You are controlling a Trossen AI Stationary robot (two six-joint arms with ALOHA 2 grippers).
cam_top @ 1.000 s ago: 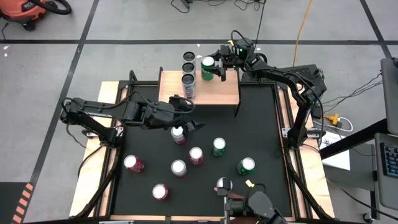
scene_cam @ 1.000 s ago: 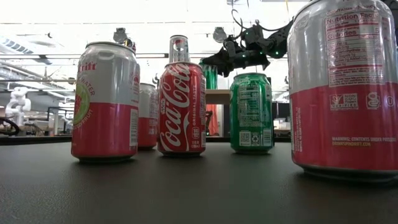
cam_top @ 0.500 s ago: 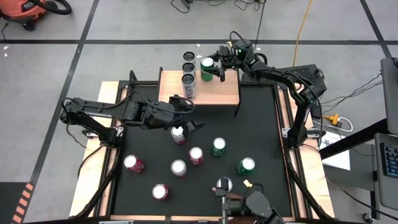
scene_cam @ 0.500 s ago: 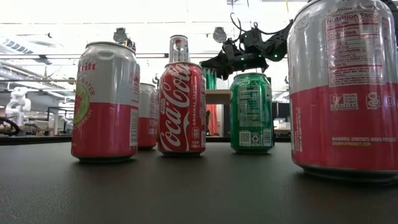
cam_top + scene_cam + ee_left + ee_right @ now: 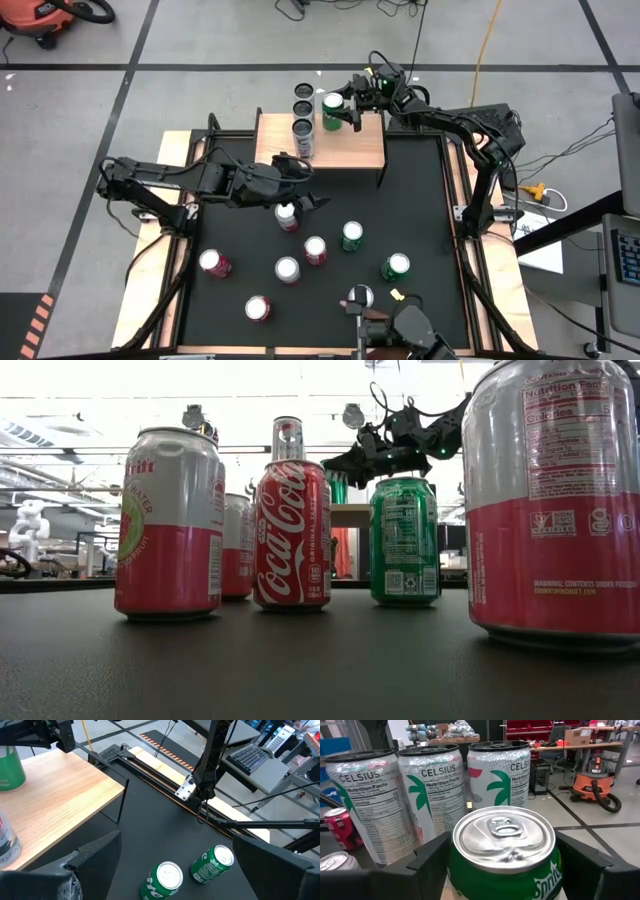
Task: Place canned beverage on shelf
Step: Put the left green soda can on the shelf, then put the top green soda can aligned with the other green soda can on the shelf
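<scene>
Change entry: we log the right gripper (image 5: 338,108) and its green can (image 5: 333,109) a touch nearer the silver cans than a second ago (a slight shift in the high view). In the low view we find that arm's wrist (image 5: 405,435) riding a little lower. Over the last half second we record no visible movement.

An orange shop vacuum (image 5: 592,777) is located on the floor well ahead of the right gripper (image 5: 336,108). A yellow cable (image 5: 487,45) is routed across the floor behind that gripper.
</scene>
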